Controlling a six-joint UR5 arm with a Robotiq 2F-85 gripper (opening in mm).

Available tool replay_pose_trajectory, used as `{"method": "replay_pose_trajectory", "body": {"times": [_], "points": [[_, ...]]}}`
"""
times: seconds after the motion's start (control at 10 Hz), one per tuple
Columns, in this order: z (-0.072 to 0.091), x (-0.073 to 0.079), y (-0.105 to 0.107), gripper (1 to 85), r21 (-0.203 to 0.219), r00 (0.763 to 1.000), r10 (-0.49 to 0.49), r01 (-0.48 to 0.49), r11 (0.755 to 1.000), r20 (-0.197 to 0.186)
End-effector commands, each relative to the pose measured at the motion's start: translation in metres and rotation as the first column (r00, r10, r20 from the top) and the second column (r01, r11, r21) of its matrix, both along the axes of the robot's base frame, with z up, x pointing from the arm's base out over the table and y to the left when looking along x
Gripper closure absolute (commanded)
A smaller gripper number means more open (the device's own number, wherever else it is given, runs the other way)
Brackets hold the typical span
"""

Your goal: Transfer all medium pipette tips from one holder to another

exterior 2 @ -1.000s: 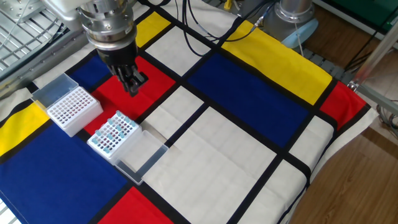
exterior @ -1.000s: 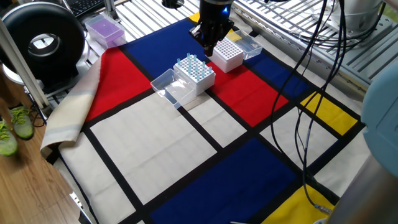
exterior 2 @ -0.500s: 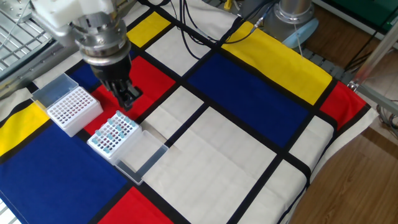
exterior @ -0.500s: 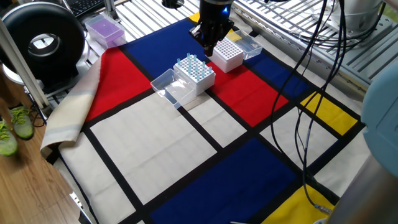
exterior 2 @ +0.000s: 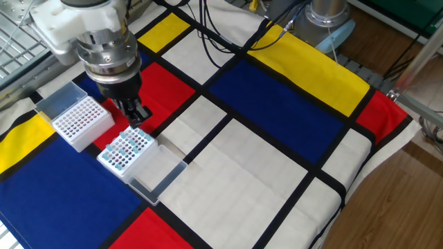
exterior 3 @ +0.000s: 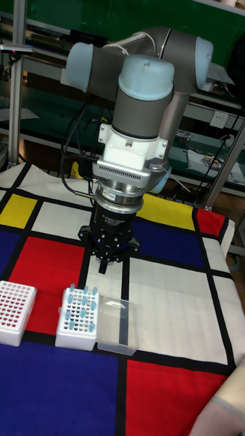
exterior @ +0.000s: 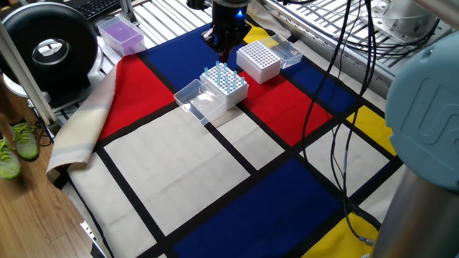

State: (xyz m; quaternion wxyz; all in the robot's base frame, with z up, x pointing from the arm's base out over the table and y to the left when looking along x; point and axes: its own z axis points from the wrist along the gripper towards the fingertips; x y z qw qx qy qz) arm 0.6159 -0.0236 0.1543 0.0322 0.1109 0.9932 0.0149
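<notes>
Medium pipette tips (exterior 2: 126, 147) stand upright in near white rack (exterior 2: 124, 153) on table (exterior 2: 277, 145). Light, thin, slippery, easily bent; grip wide top collar. Claw (exterior 2: 138, 115) above rack, apparently clenched, empty.

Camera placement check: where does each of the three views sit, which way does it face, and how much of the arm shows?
One fixed view: high at a table corner, looking across the tip box toward shelving; gripper and a blurred arm link show.
The other fixed view: high on the opposite side; wrist and gripper show.
Tall fixed view: lower, facing the arm front-on; most of it shows.
All share both boxes, including the empty box.
</notes>
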Motion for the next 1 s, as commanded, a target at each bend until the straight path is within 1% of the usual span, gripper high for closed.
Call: {"method": "replay_pose_trajectory", "body": {"times": [0.0,0.1,0.3,0.4,0.5,0.6,0.7,0.8,0.9], "points": [[0.0,0.001,-0.016,84.0,-0.052,0.991,-0.132,0.132,0.99,0.0],[0.0,0.0,-0.013,84.0,-0.041,0.991,-0.131,0.131,0.991,-0.003],[0.0,0.0,-0.011,83.7,-0.035,0.991,-0.131,0.131,0.991,-0.006],[0.0,0.0,-0.011,84.0,-0.036,0.994,-0.113,0.112,0.993,-0.005],[0.0,0.001,-0.007,82.3,-0.024,0.998,-0.059,0.059,0.998,-0.002],[0.0,0.002,-0.007,73.0,-0.013,1.0,0.007,-0.007,1.0,0.002],[-0.003,-0.001,-0.037,58.3,-0.03,0.994,0.106,-0.106,0.994,-0.006],[-0.008,0.003,-0.049,53.3,0.002,0.99,0.144,-0.144,0.99,0.016],[-0.012,0.004,-0.059,51.3,0.02,0.987,0.161,-0.162,0.987,0.022]]}}
